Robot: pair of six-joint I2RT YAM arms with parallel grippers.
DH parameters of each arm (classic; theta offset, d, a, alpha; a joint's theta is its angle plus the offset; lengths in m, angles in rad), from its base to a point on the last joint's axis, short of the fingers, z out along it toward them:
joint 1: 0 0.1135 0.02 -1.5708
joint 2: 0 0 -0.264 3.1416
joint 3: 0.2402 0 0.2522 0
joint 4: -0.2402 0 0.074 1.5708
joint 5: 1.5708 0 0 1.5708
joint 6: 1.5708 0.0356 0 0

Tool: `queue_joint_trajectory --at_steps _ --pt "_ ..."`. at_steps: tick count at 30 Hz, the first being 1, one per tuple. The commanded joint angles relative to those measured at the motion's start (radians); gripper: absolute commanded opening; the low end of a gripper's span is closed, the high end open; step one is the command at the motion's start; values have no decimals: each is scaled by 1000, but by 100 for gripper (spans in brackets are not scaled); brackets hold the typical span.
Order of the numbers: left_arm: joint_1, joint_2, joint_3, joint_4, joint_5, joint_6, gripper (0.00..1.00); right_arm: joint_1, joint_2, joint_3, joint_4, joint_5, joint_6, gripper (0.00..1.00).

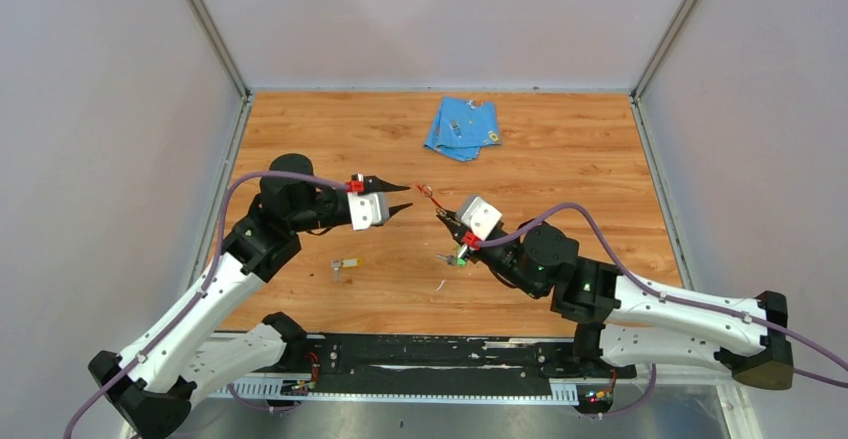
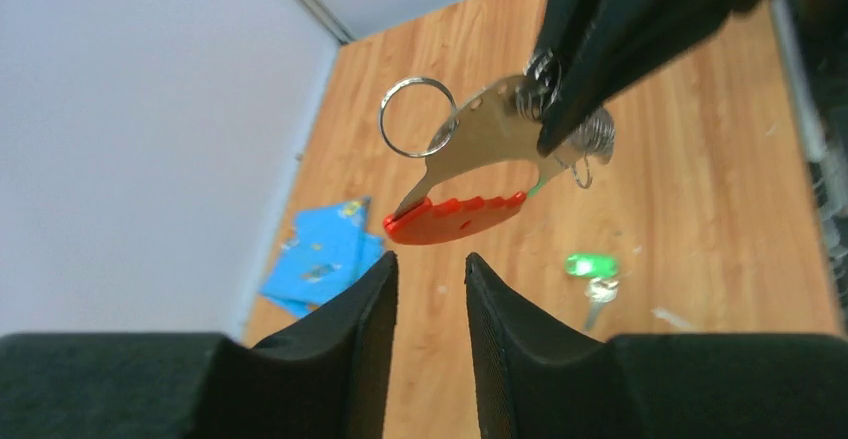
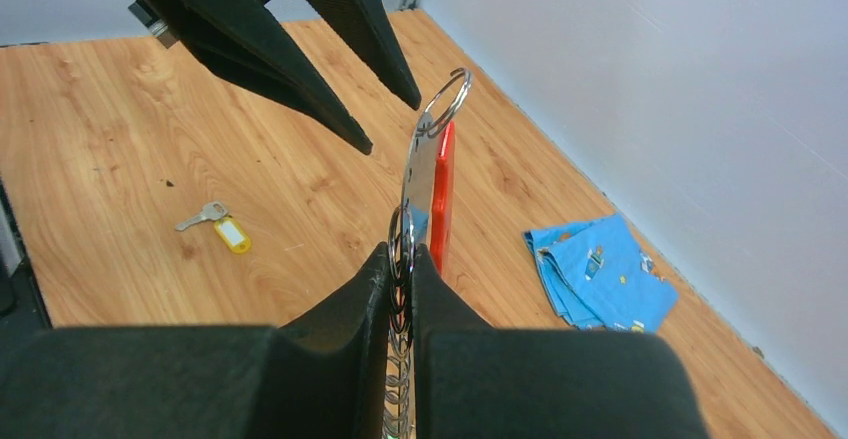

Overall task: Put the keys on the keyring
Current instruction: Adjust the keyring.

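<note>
Top external view showed a brown wooden surface (image 1: 560,159). Above it the right hand (image 3: 401,264) pinched the flat silvery keyring (image 2: 480,144) with its red toothed edge. Its long axis pointed at the left hand (image 1: 406,197), which was parted, empty and near. The small metal yellow-tagged key (image 1: 347,264) lay nearer the left arm, and the green-tagged key (image 2: 592,271) lay beneath the right.

Lit brightly and evenly from overhead, with only faint, soft shade on the orange-brown wooden table top (image 1: 560,159) beneath the arms. Slightly washed out on the pale walls. Sharp throughout the top view. Blurred at the top right of the left wrist view on the black fingers (image 2: 340,359) of the right gripper. Overexposed on the small green-tagged key (image 2: 590,265). Lightly glinting on the flat silvery red-edged keyring (image 3: 422,164).
</note>
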Motion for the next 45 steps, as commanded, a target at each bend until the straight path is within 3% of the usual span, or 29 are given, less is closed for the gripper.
queue_joint_trajectory --at_steps 1,5,7,12,19,22,27,30,39,41,45 --pt "3 -37 66 -171 41 403 36 -33 -73 -1 -77 -126 18 0" --pt "3 -73 74 -273 35 806 38 -92 -111 39 -191 -319 63 1" --pt "2 -94 59 -272 30 945 39 -136 -109 70 -267 -499 92 0" --pt "2 -142 -2 -165 64 1110 39 -262 -68 154 -414 -833 126 0" --pt "2 -216 -88 -245 182 1384 39 -410 10 245 -441 -1177 206 0" --pt "3 -245 -137 -176 223 1409 39 -438 46 268 -454 -1266 232 1" --pt "2 -284 -249 101 214 1361 36 -459 95 301 -499 -1344 225 0" --pt "3 -293 -262 144 201 1348 33 -470 112 319 -524 -1368 212 1" --pt "3 -308 -258 132 260 1309 37 -502 158 349 -544 -1406 212 1" --pt "3 -308 -245 78 291 1333 40 -508 167 356 -547 -1412 217 1" --pt "2 -281 -191 -158 333 1526 42 -515 186 374 -558 -1421 230 0"
